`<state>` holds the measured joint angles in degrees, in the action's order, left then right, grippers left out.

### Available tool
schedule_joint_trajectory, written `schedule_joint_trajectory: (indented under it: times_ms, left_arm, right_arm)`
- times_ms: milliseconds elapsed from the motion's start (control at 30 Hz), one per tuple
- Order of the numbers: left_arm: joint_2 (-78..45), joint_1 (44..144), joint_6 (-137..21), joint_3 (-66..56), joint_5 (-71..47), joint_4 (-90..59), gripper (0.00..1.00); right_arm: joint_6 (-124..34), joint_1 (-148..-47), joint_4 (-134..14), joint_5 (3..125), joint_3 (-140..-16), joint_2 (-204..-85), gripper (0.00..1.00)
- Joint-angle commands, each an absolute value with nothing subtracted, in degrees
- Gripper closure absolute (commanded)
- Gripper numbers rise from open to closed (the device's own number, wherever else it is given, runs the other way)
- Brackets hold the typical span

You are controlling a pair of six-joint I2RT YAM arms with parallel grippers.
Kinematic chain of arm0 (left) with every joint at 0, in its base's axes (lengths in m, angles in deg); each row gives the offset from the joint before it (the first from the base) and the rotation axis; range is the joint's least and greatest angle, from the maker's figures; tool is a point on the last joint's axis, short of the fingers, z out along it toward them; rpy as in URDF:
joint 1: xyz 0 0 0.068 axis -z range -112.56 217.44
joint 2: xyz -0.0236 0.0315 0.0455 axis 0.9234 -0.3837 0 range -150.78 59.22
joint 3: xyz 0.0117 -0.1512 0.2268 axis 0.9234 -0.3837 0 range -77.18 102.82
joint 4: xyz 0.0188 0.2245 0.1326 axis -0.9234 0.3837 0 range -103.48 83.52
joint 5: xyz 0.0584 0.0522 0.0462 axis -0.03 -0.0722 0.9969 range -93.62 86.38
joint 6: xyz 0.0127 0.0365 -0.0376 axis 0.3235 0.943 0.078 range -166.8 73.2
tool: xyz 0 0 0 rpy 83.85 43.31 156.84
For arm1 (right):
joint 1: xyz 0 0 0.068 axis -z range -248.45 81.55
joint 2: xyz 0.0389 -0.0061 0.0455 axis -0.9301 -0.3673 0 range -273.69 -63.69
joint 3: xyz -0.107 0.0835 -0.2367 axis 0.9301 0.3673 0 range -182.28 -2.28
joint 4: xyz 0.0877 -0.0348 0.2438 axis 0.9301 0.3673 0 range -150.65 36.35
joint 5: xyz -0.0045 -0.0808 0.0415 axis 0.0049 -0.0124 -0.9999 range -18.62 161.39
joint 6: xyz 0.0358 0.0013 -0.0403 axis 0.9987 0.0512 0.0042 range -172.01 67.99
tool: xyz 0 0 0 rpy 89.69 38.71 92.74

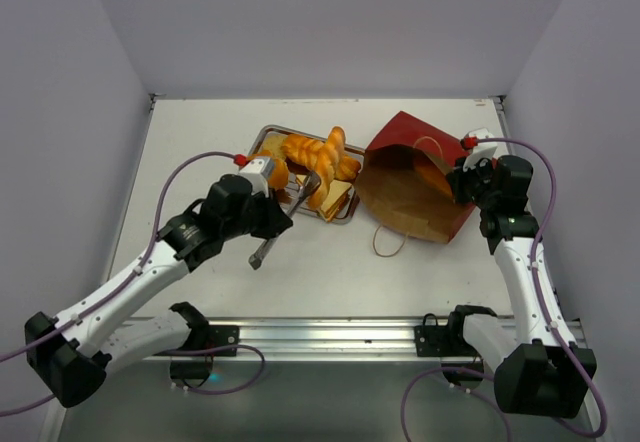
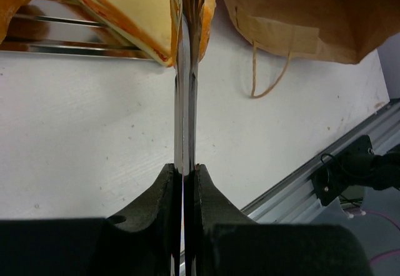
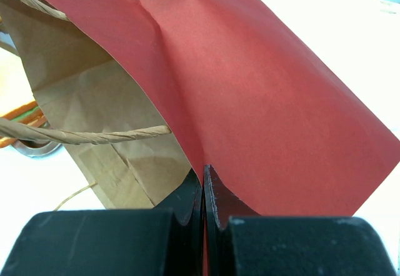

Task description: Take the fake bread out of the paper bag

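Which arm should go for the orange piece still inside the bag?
Left, probably: the left end effector grips the metal tongs, tips at the tray beside the paper bag. The right end effector pinches the bag's red wall, so it's occupied.

tray (image 1: pixel 272 131): metal, on white table (image 1: pixel 200 162) | tongs (image 1: pixel 292 210): metal, tips reaching tray

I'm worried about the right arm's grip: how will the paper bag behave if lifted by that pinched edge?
Probably floppy: the paper bag is creased and slumped, so it would likely sag from the pinch of the right gripper. Likely light, being thin paper, though a fake bread piece seems to sit inside and might slide out.
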<state>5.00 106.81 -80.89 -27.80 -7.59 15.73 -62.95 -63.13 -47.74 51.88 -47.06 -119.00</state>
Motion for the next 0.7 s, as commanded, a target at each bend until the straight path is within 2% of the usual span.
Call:
schedule_joint_trajectory:
  times_ms: [0,367,533,667]
  left_arm:
    - [0.7,103.5,-81.9,-27.4,-9.0,2.7,1.0]
    - [-5.6,93.4,-82.6,-31.0,-25.7,-3.3,1.0]
    - [-7.1,92.1,-81.9,-32.0,-28.2,-2.9,1.0]
    - [-8.5,91.9,-81.2,-32.1,-28.6,-2.3,0.96]
  right_arm:
    - [-62.4,-62.9,-48.5,50.6,-47.8,-118.0,0.99]
    - [-62.8,-62.9,-48.7,50.7,-47.8,-118.5,0.99]
    - [-62.8,-62.8,-48.7,50.7,-47.7,-118.7,0.99]
    - [-62.8,-62.9,-48.6,50.7,-47.7,-118.7,0.99]
